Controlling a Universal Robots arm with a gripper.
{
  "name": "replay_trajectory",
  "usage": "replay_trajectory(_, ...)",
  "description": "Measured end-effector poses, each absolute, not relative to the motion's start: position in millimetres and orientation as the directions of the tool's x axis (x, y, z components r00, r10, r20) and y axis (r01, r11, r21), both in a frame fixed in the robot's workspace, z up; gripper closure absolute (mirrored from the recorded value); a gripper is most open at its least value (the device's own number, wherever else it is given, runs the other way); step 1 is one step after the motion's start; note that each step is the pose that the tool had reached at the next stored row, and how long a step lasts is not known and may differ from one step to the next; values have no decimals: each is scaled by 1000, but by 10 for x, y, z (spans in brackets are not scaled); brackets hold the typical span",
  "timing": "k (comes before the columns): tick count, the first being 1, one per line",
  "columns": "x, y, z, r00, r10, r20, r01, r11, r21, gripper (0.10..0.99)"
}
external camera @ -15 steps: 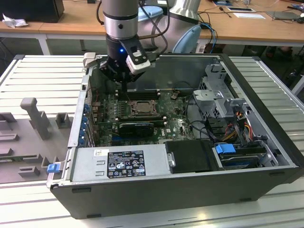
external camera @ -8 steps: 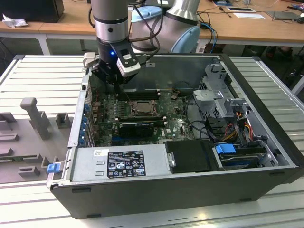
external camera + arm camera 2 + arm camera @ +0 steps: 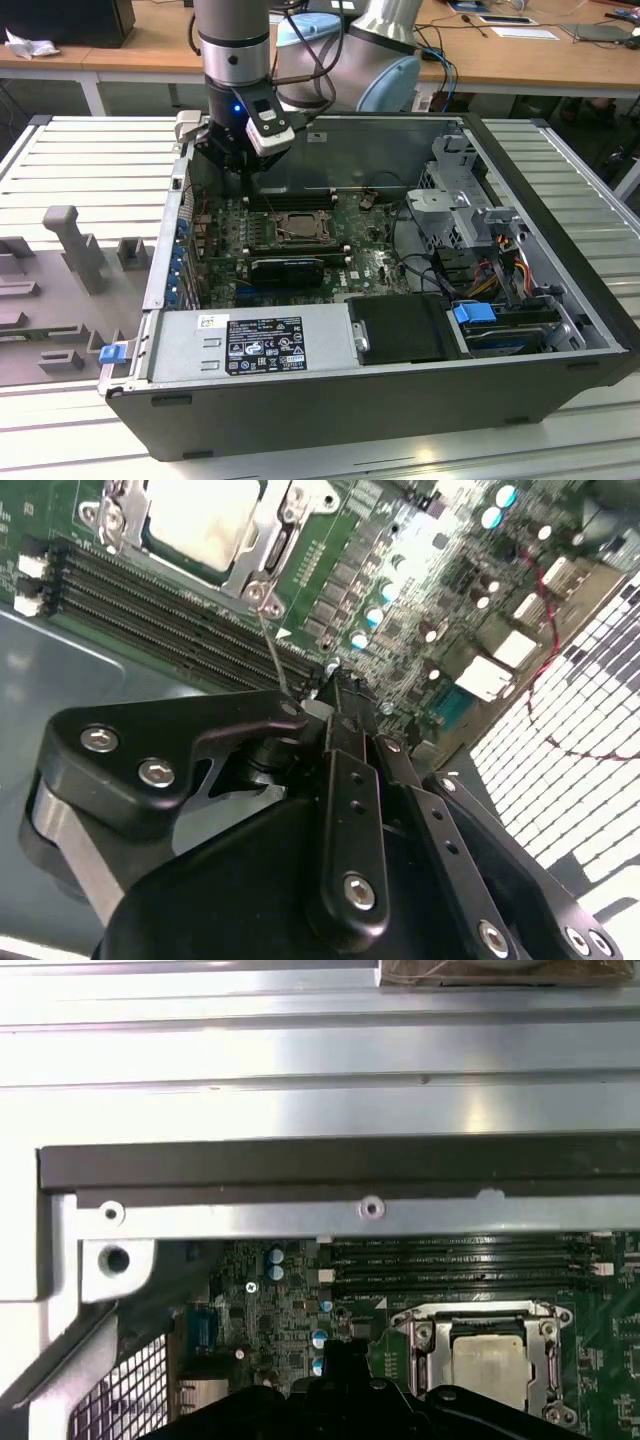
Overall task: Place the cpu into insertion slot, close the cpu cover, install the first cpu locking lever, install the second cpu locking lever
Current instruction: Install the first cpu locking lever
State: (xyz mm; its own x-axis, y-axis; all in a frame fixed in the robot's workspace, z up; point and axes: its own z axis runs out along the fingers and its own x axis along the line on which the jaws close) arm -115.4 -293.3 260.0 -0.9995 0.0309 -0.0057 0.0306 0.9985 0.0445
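The cpu [image 3: 205, 520] lies in its socket on the green motherboard, its pale metallic top showing through the window of the cpu cover [image 3: 262, 540], which lies flat around it. Both also appear in the first wrist view: cpu [image 3: 490, 1365], cpu cover [image 3: 478, 1312]. A thin wire locking lever [image 3: 272, 645] rises from the socket's corner and ends right beside my gripper [image 3: 335, 692]. The fingers are shut; whether they touch the lever I cannot tell. In the exterior view the gripper [image 3: 243, 172] hangs over the board's back corner, toward that view's left of the socket [image 3: 300, 228].
The open computer case [image 3: 300, 400] lies on a slatted table. Memory slots [image 3: 150, 610] run beside the socket. A power supply [image 3: 250, 345] and drive bays [image 3: 500, 320] fill the near side. Grey fixtures [image 3: 70, 240] stand at the exterior view's left.
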Motion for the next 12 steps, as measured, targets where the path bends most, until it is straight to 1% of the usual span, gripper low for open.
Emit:
replay_trajectory(2, -1153, -2876, 2590, -1000, 31, -6, 31, 999, 45, 980)
replay_trajectory(6, -1075, -2861, 2586, -1000, 31, -6, 30, 999, 45, 980)
replay_trajectory(12, -693, -2861, 2578, -1000, 31, -6, 30, 999, 45, 980)
